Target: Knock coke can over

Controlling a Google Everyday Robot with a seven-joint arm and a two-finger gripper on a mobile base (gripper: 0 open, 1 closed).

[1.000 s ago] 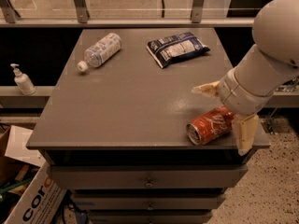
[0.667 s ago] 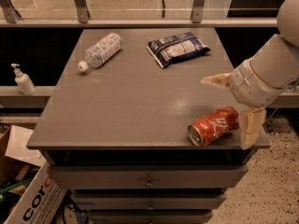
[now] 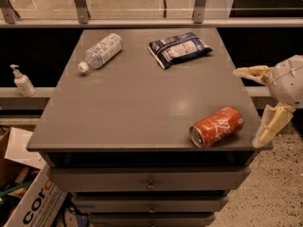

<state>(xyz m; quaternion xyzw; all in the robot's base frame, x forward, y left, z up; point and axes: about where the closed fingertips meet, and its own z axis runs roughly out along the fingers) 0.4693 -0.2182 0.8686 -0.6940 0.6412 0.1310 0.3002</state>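
The red coke can lies on its side near the front right corner of the grey table, its silver top facing front left. My gripper is off the table's right edge, to the right of the can and apart from it. Its two cream fingers are spread wide and hold nothing.
A clear plastic water bottle lies at the back left of the table. A dark blue snack bag lies at the back middle. Drawers sit under the tabletop. A soap dispenser stands on a ledge at left, a cardboard box on the floor.
My gripper and arm have pulled back to the right, away from the can and off the table edge. The can stays lying on its side.
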